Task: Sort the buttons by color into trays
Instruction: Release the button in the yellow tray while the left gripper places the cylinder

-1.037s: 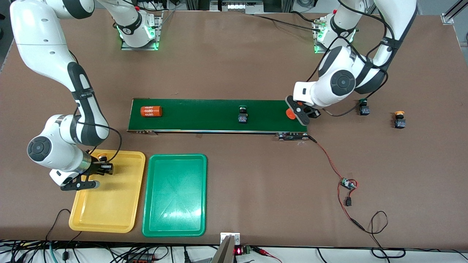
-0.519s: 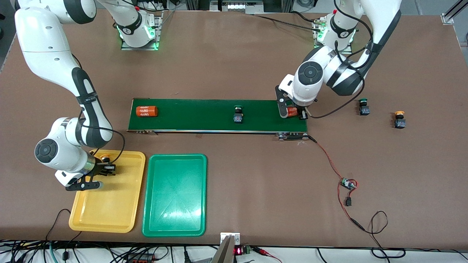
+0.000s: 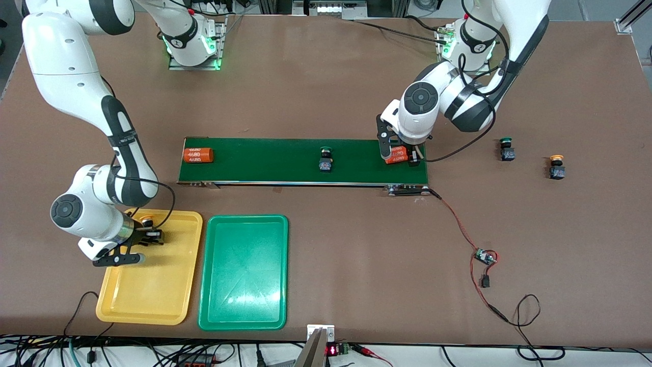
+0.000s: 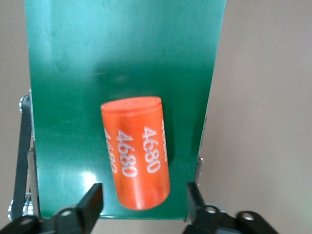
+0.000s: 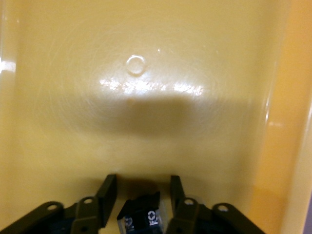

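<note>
The sorting is barely begun, I'd judge: one yellow button (image 3: 146, 222) sits in the yellow tray (image 3: 153, 298) near the corner closest to the belt (image 3: 275, 160), between the fingers of the right gripper (image 3: 153, 236), which stand a little apart on either side of it with gaps showing, so it looks released. The green tray (image 3: 243, 306) beside it holds nothing. Three buttons remain: a green one (image 3: 325, 159) mid-belt, and another green (image 3: 506, 149) and a yellow (image 3: 557, 167) on the tabletop toward the left arm's end. The left gripper (image 3: 401, 154) hovers with fingers spread wide around an orange cylinder (image 3: 396, 154) (not a button) at the belt's end, gripping nothing; a second cylinder (image 3: 197, 155) lies at the belt's far end.
</note>
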You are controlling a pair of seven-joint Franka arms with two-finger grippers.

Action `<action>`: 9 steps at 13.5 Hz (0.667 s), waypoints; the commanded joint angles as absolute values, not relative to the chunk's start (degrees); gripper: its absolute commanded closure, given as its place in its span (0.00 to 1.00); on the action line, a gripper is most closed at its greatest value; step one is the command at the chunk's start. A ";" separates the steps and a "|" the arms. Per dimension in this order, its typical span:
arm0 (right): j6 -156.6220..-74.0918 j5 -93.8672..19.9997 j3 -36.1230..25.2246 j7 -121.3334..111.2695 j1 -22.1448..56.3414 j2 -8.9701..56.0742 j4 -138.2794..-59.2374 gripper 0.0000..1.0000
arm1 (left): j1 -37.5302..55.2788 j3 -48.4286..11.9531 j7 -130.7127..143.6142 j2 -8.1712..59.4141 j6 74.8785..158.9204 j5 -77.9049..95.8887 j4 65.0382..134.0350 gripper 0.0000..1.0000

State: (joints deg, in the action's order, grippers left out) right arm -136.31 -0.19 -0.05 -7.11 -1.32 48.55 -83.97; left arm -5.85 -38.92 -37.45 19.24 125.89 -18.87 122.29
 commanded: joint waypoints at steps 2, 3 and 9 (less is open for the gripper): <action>-133.27 -0.70 -0.09 -7.91 -1.15 47.04 -82.44 0.14 | -7.63 -37.18 -38.50 16.80 125.77 -19.86 121.64 0.00; -129.41 -0.88 0.17 -7.91 -0.97 46.33 -82.18 0.14 | -10.60 -36.39 -38.50 15.92 125.77 -19.25 121.64 0.00; -105.49 -7.37 0.88 -4.33 3.06 38.51 -75.76 0.14 | -28.10 -34.89 -36.66 14.94 124.02 -18.99 120.23 0.00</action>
State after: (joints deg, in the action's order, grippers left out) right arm -109.62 -4.92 0.88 -6.73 0.78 41.10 -75.51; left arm -24.83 -34.38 -38.26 15.81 125.34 -18.89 120.13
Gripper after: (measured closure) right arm 0.141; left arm 0.000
